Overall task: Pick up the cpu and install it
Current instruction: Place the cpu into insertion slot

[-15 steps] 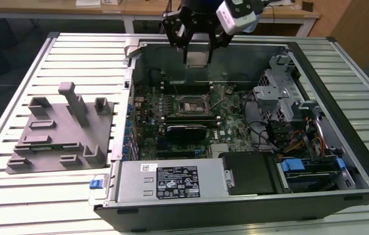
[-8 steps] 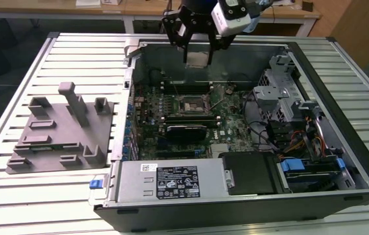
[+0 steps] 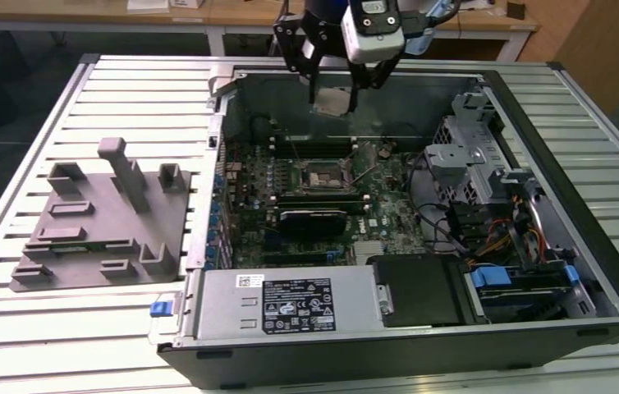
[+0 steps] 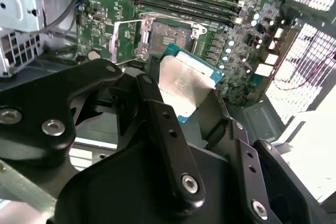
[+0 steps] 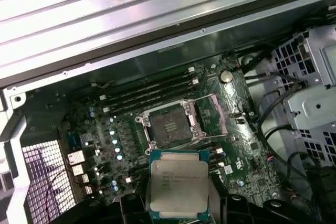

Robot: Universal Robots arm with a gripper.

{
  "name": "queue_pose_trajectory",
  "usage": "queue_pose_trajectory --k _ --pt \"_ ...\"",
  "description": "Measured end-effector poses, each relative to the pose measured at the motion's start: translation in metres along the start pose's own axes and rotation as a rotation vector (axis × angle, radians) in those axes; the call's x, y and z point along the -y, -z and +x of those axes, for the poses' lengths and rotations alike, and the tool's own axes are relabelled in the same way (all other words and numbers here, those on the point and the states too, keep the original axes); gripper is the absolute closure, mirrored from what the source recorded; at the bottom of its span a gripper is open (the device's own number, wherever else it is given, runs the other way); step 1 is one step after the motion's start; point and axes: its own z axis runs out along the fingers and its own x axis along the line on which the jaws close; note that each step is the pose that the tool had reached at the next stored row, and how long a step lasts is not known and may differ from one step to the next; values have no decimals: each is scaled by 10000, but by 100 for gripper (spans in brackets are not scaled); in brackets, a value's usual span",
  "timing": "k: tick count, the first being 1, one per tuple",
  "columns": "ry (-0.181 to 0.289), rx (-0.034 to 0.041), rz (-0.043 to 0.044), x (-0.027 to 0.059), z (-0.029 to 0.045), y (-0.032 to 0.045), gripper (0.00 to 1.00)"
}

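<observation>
Black end effector [image 3: 336,93] was clamped on the cpu [image 3: 332,102] by its edges, holding it in the air inside the open computer case [image 3: 397,351], above the motherboard [image 3: 388,190] and apart from the uncovered socket [image 3: 321,175].

The cpu [image 5: 178,190] has a pale silver top with faint dark print and a teal-green border. The gripper [image 4: 184,95] is glossy black with silver screw heads. The motherboard [image 3: 387,189] is green, its socket [image 5: 169,126] is dark inside a shiny metal frame, and its memory slots [image 5: 152,95] are black. The fixture [image 3: 90,230] is plain mid-grey. The table [image 3: 25,148] is pale silver with ribbed slats. The computer case [image 3: 603,246] is black outside and grey within. Its power supply [image 3: 233,300] is silver-grey with a black-and-white label, and a tab [image 3: 159,309] is bright blue.
</observation>
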Motion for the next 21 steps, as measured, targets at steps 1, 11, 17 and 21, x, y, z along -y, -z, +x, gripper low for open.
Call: queue_pose_trajectory --k 1,11,17,21 --pt "-123 10 1 0 0 0 47" --pt "-1331 111 6 0 0 -5 47" --pt "-1983 165 8 0 0 -7 47" --pt "-2390 198 10 0 0 -7 47"
